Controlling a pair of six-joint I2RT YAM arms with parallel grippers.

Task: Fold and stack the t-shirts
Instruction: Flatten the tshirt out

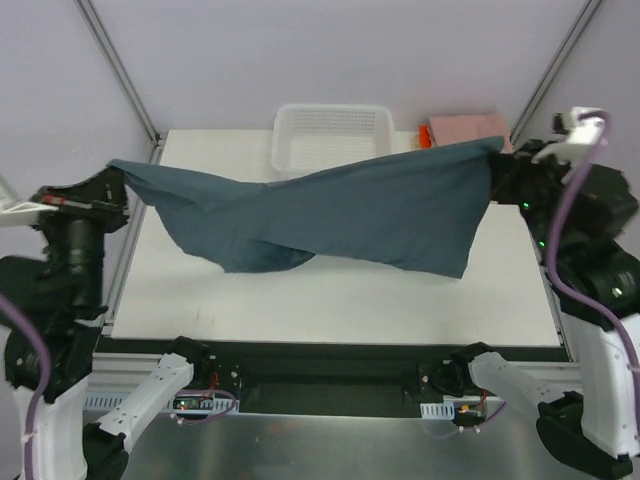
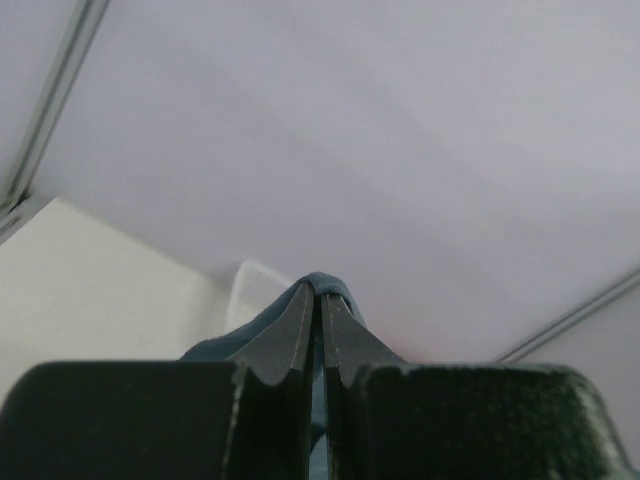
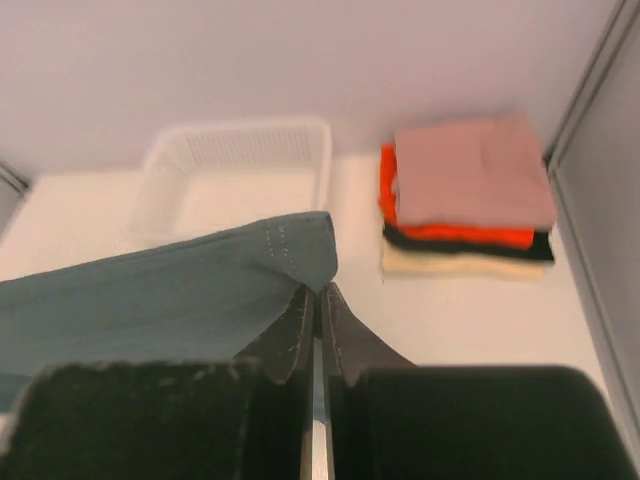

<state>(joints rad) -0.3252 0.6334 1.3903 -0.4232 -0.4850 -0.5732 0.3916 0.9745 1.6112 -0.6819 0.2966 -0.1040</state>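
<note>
Top external view: the slate blue-grey shirt (image 1: 340, 215) hangs stretched across mid-frame above the table (image 1: 330, 300), with its lowest fold sagging left of centre. The left gripper (image 1: 118, 183) at the left edge and the right gripper (image 1: 497, 160) at upper right each pinch one end of it, fingers pressed together on the cloth. Right wrist view: the folded stack (image 3: 470, 195) (pink, orange-red, black, cream from top to bottom) lies at upper right, just beside the white basket (image 3: 240, 127).

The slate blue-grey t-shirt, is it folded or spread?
Spread, not folded: the slate blue-grey t-shirt hangs stretched between the left gripper and right gripper.
</note>
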